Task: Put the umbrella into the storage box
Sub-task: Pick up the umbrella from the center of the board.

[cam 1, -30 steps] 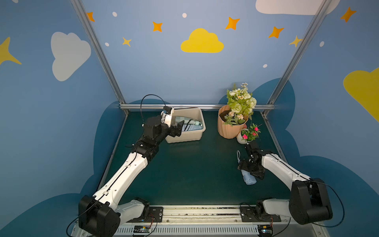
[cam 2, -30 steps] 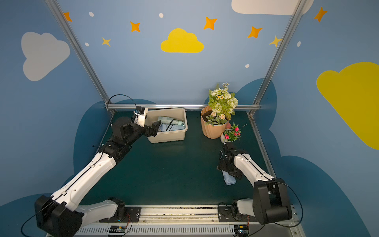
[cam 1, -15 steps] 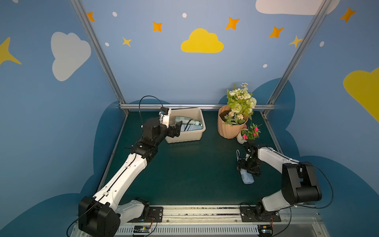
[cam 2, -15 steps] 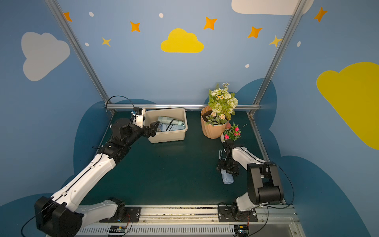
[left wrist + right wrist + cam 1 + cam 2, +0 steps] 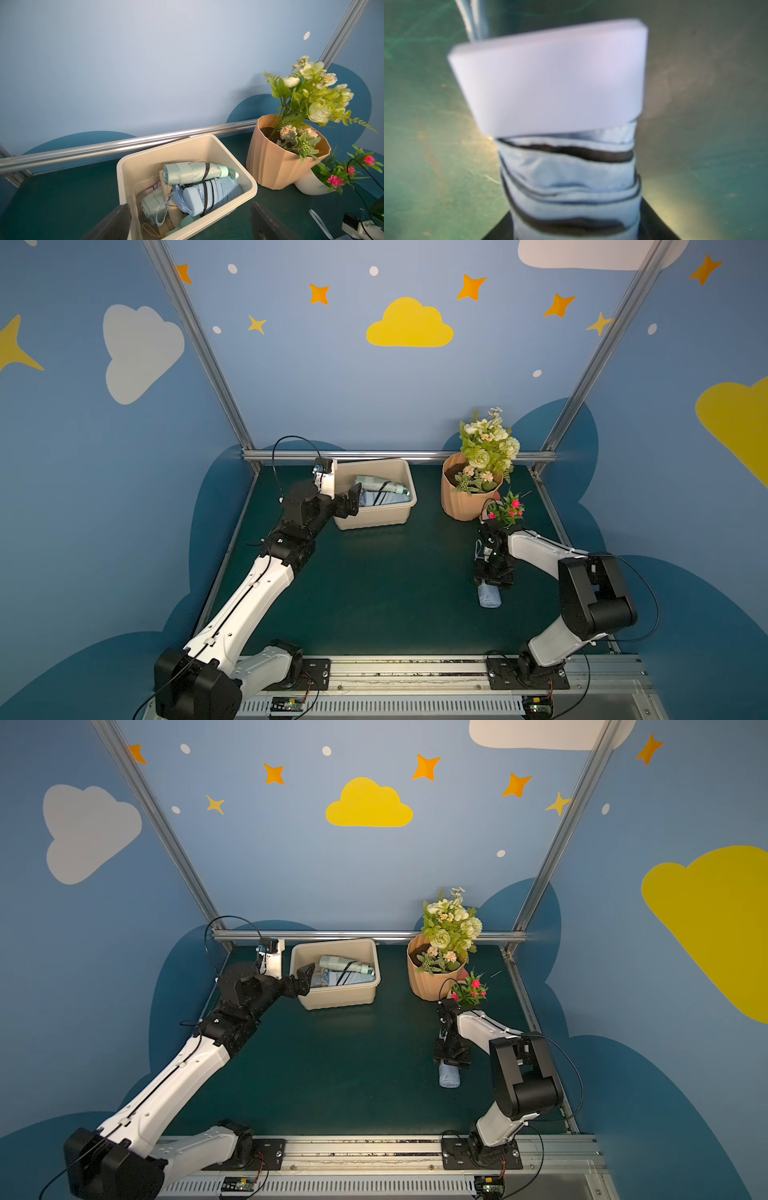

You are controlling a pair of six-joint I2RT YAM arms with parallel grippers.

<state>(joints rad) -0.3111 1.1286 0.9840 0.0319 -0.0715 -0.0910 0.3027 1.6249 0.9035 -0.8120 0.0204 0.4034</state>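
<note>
1. Lying on the dark green table, the light blue folded fabric umbrella is near the right edge. It is in front of the two flower pots and well apart from the beige rectangular plastic storage box.
2. In both top views the right gripper is down over the umbrella's far part. Only the near end shows past it.
3. The right wrist view shows black fingers on both sides of the umbrella, and the jaws are still closing on its creased fabric. Its pale rectangular handle points away from the wrist.
4. The storage box stands at the table's far edge, left of centre.
5. The left gripper is at the box's left end. Its fingers are spread wide and hold nothing, and the box's near corner shows between them in the left wrist view.
6. A mint green folded umbrella and a second light blue folded umbrella lie inside the box on top of other folded ones.
7. The ribbed peach flower pot with pale green flowers stands at the far edge towards the right corner. A small white pot with pink flowers touches it.
</note>
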